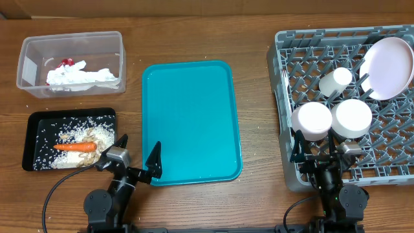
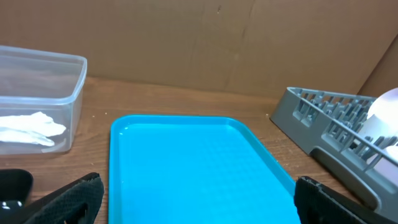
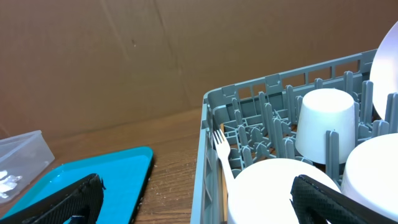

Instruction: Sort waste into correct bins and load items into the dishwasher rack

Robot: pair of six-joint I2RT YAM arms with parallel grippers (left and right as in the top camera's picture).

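Grey plastic dishwasher rack (image 1: 282,110) sits at right on the surface, carrying white plastic cups (image 1: 352,116) and a round pink plate (image 1: 388,68). I judge the cups light, stiff, slick; grip across a sidewall. Left hand (image 1: 138,146) and right hand (image 1: 315,146) both spread apart, empty.

1. My left gripper (image 1: 138,150) and right gripper (image 1: 315,149) are both matte black, with wedge-shaped, rough-textured fingers (image 2: 65,200).
2. Grey boxy module (image 1: 115,155) on each wrist.
3. Round black joint housings (image 1: 97,205), and a thin black cable (image 1: 55,189) at each base.
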